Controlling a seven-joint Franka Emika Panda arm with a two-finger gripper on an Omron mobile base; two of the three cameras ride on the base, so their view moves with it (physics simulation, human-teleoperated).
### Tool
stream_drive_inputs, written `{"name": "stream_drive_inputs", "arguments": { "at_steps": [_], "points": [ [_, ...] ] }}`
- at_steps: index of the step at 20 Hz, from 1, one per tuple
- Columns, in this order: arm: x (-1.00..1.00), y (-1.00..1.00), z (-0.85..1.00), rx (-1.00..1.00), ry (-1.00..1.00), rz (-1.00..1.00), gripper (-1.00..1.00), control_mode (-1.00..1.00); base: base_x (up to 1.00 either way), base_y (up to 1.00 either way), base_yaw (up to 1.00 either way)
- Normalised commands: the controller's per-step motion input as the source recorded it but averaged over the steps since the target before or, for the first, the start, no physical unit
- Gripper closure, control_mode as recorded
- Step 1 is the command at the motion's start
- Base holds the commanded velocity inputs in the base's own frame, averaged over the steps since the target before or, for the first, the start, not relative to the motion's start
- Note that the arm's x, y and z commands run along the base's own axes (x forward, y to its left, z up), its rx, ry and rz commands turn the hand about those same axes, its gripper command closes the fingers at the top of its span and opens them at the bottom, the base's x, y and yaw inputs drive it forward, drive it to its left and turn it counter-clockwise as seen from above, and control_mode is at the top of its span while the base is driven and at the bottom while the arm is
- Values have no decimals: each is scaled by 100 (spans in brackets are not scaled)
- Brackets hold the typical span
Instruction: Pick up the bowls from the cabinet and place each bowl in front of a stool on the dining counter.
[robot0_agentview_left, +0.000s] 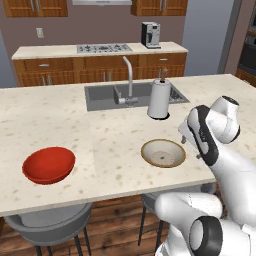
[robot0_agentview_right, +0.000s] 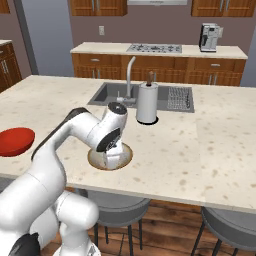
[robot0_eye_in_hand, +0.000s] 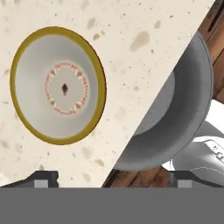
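Both bowls sit on the dining counter, and your gripper is empty.

Nearest you, the gripper (robot0_eye_in_hand: 112, 177) hangs with its jaws spread wide above the counter edge, holding nothing. Just below it, the cream bowl (robot0_agentview_left: 163, 152) rests upright on the dining counter (robot0_agentview_left: 115, 145), above a grey stool (robot0_eye_in_hand: 175, 127). Well to its left you see the red bowl (robot0_agentview_left: 48, 164); beyond are the sink (robot0_agentview_left: 102, 96) and a paper towel holder (robot0_agentview_left: 159, 98).

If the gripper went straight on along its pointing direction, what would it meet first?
Probably the dining counter top near its front edge, between the cream bowl and a grey stool below; the open gripper holds nothing.
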Motion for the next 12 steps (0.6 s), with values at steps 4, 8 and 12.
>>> {"name": "stream_drive_inputs", "arguments": {
  "at_steps": [4, 8, 12],
  "points": [
    [-73, 40, 61, -11, 8, 12, -100, -100, 0, 0, 0],
    [-88, 34, 66, -12, 2, 14, -100, -100, 0, 0, 0],
    [-100, 16, 68, -13, -1, 12, -100, -100, 0, 0, 0]
  ]
}}
